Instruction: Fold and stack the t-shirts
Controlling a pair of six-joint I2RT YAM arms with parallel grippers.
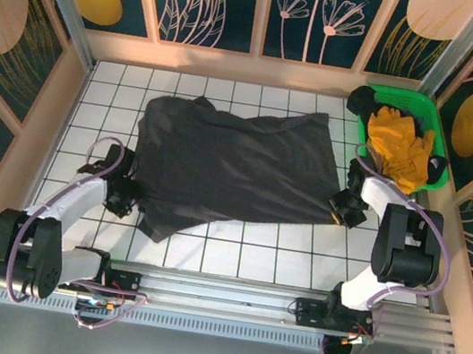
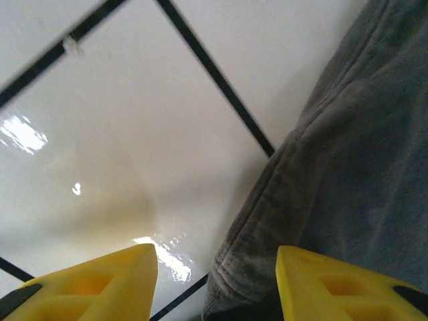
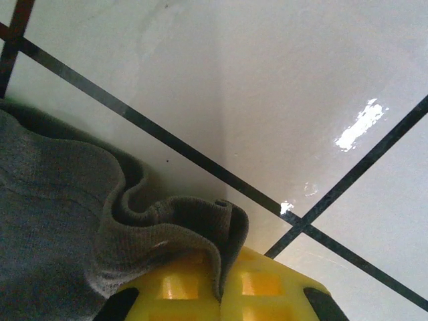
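A large charcoal-grey t-shirt (image 1: 230,162) lies spread and rumpled across the white tiled table (image 1: 279,248). My right gripper (image 1: 346,209) sits at its right corner. In the right wrist view this gripper (image 3: 221,284) is shut, with a fold of the shirt's hem (image 3: 180,224) pinched between its yellow fingers. My left gripper (image 1: 119,198) is low over the shirt's lower left edge. In the left wrist view it (image 2: 217,284) stands open just above the tiles. The shirt's stitched hem (image 2: 267,221) lies between its fingers, close to the right one and not gripped.
A green plastic bin (image 1: 437,143) at the back right corner holds yellow cloth (image 1: 396,145) and some dark items. Tall wood-framed panels stand on the back, left and right sides of the table. Bare tiles run along the front (image 1: 233,254) and the far left (image 1: 107,110).
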